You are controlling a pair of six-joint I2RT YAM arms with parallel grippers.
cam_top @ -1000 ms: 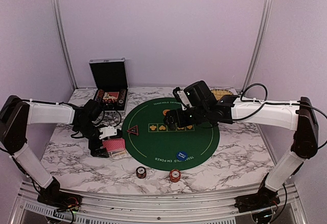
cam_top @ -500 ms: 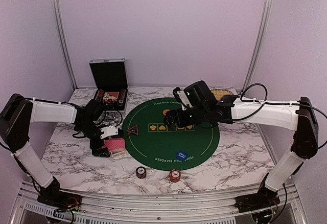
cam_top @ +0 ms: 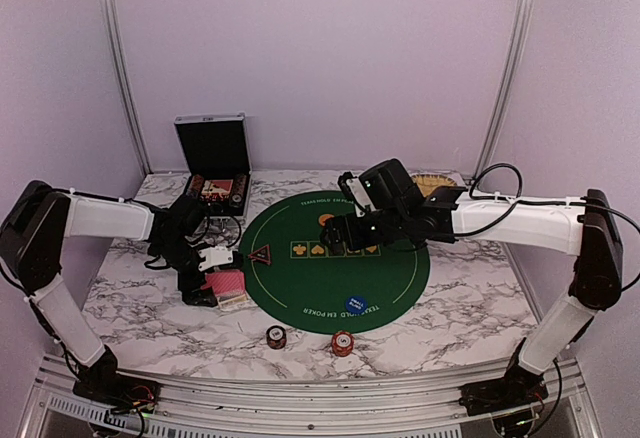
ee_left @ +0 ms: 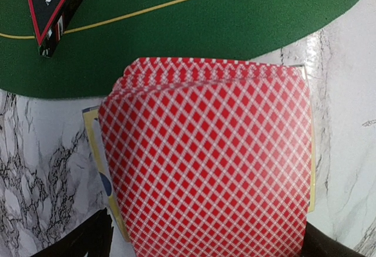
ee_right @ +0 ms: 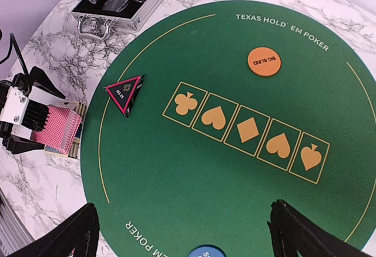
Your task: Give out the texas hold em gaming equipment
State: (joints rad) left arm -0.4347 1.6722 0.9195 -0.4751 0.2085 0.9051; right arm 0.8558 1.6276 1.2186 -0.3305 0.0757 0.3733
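Note:
My left gripper (cam_top: 205, 276) is open around a stack of red-backed playing cards (ee_left: 205, 157), just left of the green poker mat (cam_top: 330, 280); a yellow-edged card or box lies under them. The cards also show in the right wrist view (ee_right: 57, 129). My right gripper (ee_right: 182, 233) is open and empty, hovering above the mat's middle (cam_top: 345, 233). On the mat lie a dark triangular marker (ee_right: 124, 91), an orange disc button (ee_right: 264, 61) and a blue disc button (cam_top: 356, 305). A dark chip stack (cam_top: 275, 336) and a red chip stack (cam_top: 342, 342) stand on the marble near the mat's front edge.
A black hinged case (cam_top: 213, 158) stands open at the back left with chips in it. A tan wicker basket (cam_top: 436, 182) sits at the back right behind the right arm. Walls close in on three sides.
My left gripper has shifted slightly right toward the mat. The right arm has not visibly moved.

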